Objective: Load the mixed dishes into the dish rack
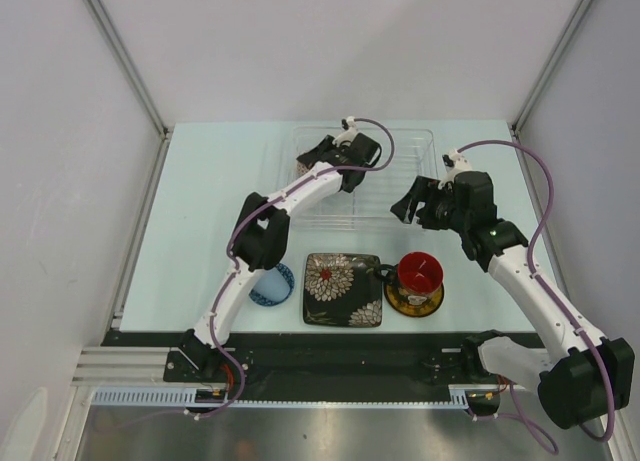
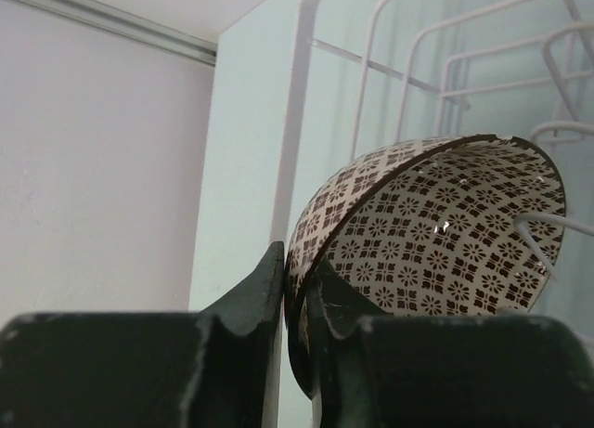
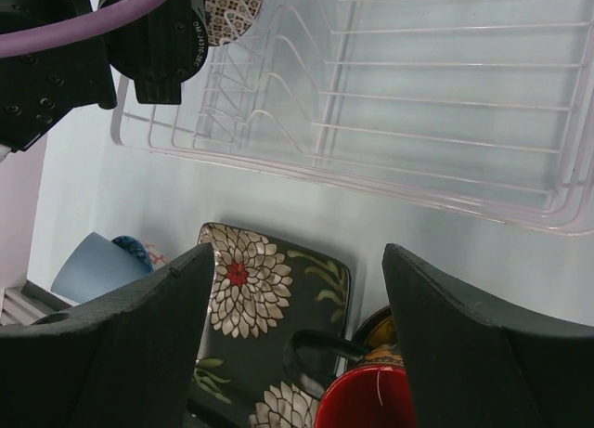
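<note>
Left tool [image 2: 293, 278] tight on lattice bowl [image 2: 445, 233] rim

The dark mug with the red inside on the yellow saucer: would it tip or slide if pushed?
Probably rigid, glazed ceramic, so slippery and breakable. The mug stands upright on the yellow saucer, so a push may slide it off or drag the saucer. Its side handle could make it swivel.

The bowl [image 2: 436, 233] sits in the rack [image 1: 405, 161] at its left end; before it, cup [image 3: 88, 265], plate [image 1: 343, 289], mug [image 1: 420, 271] left to right
</note>
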{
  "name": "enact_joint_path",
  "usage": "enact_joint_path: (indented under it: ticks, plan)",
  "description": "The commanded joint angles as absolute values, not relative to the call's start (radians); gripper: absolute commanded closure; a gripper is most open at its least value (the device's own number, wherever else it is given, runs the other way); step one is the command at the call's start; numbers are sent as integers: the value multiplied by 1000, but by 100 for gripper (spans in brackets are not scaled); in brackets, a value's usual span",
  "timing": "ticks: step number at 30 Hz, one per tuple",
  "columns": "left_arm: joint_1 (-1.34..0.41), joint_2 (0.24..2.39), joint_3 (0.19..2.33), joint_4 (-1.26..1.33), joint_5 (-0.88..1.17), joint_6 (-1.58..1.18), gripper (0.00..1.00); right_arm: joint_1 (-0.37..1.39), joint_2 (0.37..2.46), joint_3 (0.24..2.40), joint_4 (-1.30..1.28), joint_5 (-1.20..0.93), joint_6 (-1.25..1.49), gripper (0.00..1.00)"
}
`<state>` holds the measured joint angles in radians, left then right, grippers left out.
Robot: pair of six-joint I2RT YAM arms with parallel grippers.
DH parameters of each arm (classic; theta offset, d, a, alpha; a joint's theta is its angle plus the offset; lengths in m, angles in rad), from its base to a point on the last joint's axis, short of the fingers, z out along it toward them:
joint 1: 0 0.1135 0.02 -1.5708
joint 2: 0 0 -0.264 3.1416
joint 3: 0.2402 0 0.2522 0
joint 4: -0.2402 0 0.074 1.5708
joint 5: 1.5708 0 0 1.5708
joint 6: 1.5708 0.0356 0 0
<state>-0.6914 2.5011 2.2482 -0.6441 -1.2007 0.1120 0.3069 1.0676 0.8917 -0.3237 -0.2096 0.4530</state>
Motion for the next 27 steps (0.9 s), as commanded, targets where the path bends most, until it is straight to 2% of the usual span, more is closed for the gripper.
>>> enact_joint_path:
  ticks: [1, 8, 20, 27]
  plan:
    - [-693, 2450, 2251, -673, -1119, 31, 82, 302, 1054, 891, -302, -230, 466, 21]
    - [-693, 2392, 2215, -627, -1005, 44, 77, 302, 1042, 893, -313, -230, 463, 17]
    - [-692, 2284, 2134, -574, -873, 91, 60, 304, 1034, 891, -311, -236, 460, 0]
    - [-689, 2264, 2125, -600, -810, 69, 59, 304, 1020, 893, -325, -232, 451, 0]
